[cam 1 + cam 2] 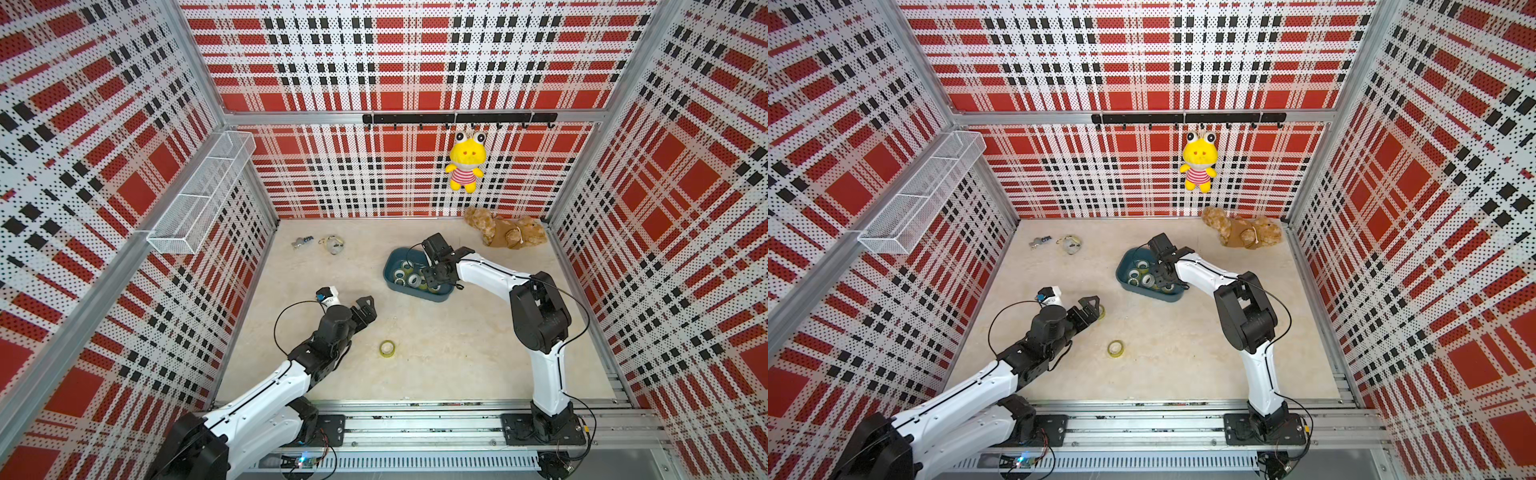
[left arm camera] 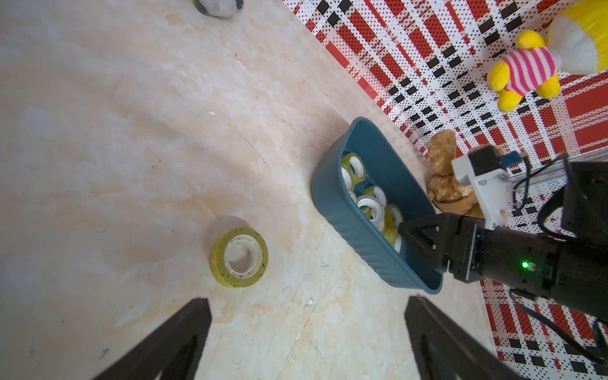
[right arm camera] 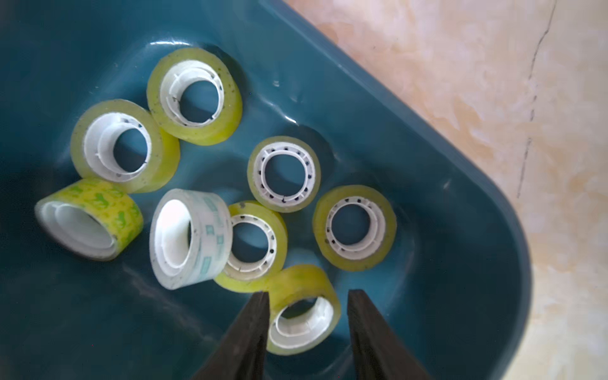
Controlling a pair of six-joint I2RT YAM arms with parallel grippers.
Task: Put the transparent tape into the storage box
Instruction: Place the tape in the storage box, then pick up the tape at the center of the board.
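The storage box (image 1: 392, 272) (image 1: 1126, 283) (image 2: 357, 232) (image 3: 427, 158) is a teal tub at the back middle of the floor, with several transparent tape rolls in it. My right gripper (image 1: 432, 283) (image 1: 1163, 283) (image 3: 308, 292) reaches down into the tub and is open. A yellowish roll (image 3: 304, 279) lies tilted between its fingers, with a gap to one finger. My left gripper (image 1: 368, 305) (image 1: 1094, 305) (image 2: 307, 299) stands open above the floor, close to a loose tape roll (image 1: 1101, 311) (image 2: 239, 255). Another roll (image 1: 387, 348) (image 1: 1115, 348) lies flat nearer the front.
A white wire-mesh basket (image 1: 199, 195) hangs on the left wall. A brown plush toy (image 1: 507, 232) lies at the back right near the tub. A yellow plush (image 1: 465, 164) hangs from the hook rail. Small trinkets (image 1: 332, 244) lie at the back left.
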